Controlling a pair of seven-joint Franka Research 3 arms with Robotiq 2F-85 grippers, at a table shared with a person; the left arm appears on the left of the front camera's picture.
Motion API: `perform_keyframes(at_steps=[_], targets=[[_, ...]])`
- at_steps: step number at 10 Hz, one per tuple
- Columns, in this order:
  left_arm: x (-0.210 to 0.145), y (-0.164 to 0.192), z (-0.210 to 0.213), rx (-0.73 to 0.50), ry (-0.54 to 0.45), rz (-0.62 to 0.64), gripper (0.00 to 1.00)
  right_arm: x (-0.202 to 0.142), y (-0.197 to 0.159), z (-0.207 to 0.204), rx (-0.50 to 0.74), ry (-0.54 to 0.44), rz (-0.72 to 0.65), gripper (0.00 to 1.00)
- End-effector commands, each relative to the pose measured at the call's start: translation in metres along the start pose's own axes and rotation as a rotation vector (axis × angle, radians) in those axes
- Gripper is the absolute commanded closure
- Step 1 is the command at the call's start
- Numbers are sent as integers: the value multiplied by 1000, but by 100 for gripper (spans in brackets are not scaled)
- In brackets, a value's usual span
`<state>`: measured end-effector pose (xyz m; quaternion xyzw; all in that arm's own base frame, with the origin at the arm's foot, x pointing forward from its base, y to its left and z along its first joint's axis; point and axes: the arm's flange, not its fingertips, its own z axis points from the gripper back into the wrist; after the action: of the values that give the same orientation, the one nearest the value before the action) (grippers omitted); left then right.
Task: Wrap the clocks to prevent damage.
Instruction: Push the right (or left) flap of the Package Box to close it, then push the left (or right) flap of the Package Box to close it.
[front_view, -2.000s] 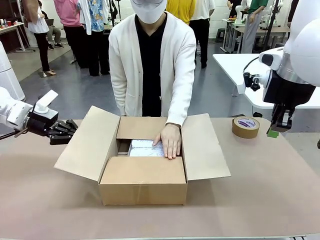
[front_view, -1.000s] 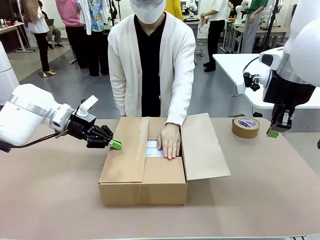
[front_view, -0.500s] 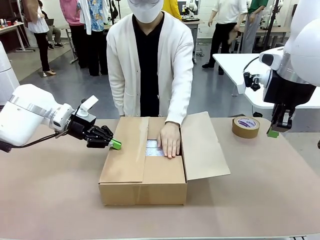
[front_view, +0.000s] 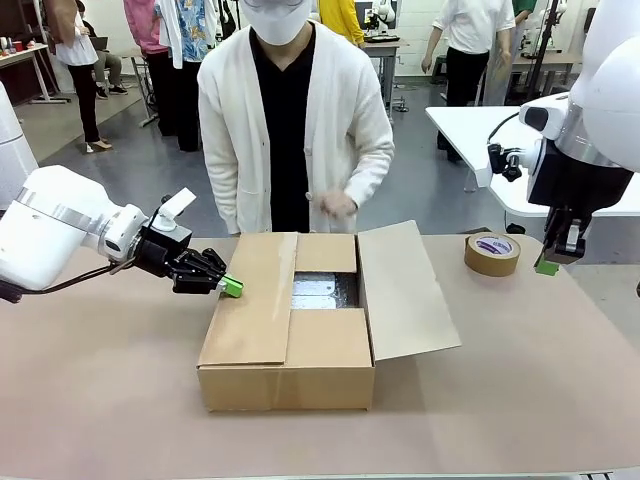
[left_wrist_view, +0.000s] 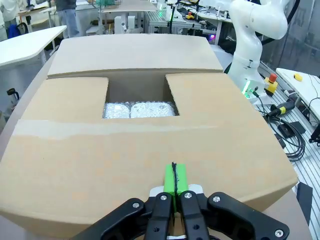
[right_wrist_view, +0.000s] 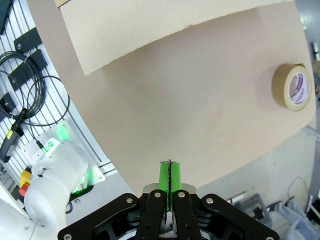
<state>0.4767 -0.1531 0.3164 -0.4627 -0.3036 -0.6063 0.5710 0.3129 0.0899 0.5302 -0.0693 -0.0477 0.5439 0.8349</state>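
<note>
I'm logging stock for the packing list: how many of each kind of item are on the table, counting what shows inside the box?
Brown cardboard box: 1
Brown roll of packing tape: 1
Silver wrapped bundles visible inside the box: 2
Total: 4

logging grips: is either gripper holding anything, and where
Nothing is held. Left gripper shut, tips at the folded flap of the box; right gripper shut on nothing.

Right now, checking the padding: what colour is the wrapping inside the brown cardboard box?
Shiny silver wrapping, clearest in the left wrist view.
</note>
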Motion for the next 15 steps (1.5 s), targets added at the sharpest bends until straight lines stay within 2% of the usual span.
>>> perform_keyframes(at_steps=[1, 11, 12, 13, 14, 15], targets=[[-4, 0, -2, 5, 8, 6, 100, 0, 0, -2, -5, 7, -6, 99], [-4, 0, -2, 5, 8, 6, 100, 0, 0, 0, 0, 0, 0, 99], [-4, 0, -2, 5, 8, 6, 100, -5, -4, -1, -50, -266, 256, 99], [-4, 0, -2, 5, 8, 6, 100, -15, -17, -14, -49, -465, 362, 99], [-4, 0, -2, 5, 8, 6, 100, -25, -34, -30, -25, -642, 340, 99], [-4, 0, -2, 5, 8, 6, 100, -37, -50, -49, -59, -827, 296, 99]])
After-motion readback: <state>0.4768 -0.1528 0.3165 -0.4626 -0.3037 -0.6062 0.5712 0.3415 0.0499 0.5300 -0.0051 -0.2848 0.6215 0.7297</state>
